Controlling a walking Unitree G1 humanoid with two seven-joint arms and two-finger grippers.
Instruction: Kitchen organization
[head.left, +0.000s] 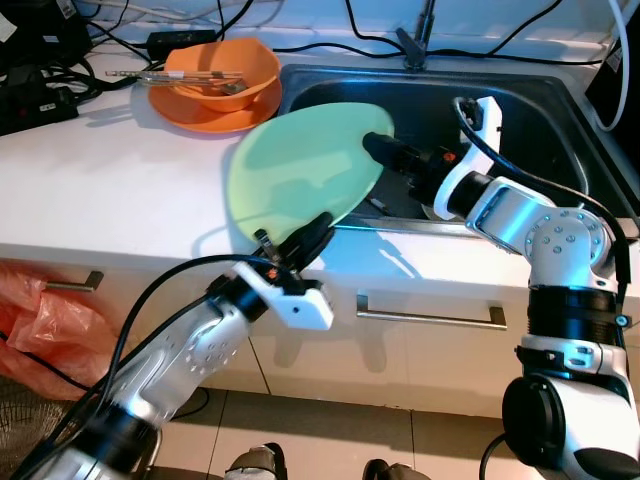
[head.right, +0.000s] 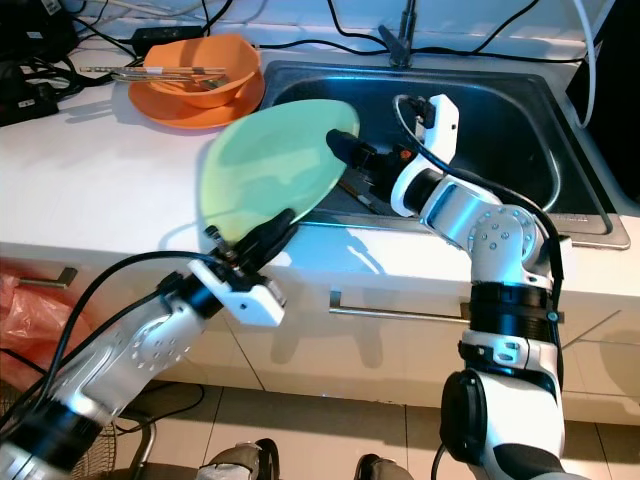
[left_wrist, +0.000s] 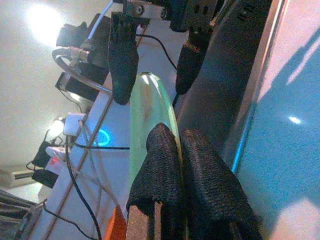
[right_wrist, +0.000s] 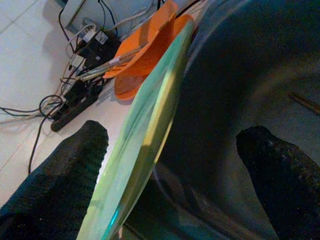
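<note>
A pale green plate (head.left: 305, 170), round, thin and smooth with a matte translucent look, is held tilted on edge above the front rim of the sink (head.left: 520, 110), its face turned toward the white bench (head.left: 110, 170) and its far edge leaning over the basin. The left gripper (head.left: 300, 245) is clenched on the plate's lower rim, its two black textured fingers (left_wrist: 165, 175) pressed together with the rim between them. The right gripper (head.left: 385, 150) reaches from the sink side, its fingers spread wide on either side of the plate's upper edge without closing on it. The sink is dark, glossy metal with a tap at the back. On the bench beyond the plate stands an orange bowl (head.left: 225, 70) on an orange plate (head.left: 200, 112), with chopsticks (head.left: 170, 76) laid across the bowl. Black cables (head.left: 60, 80) trail along the bench's rear edge.
</note>
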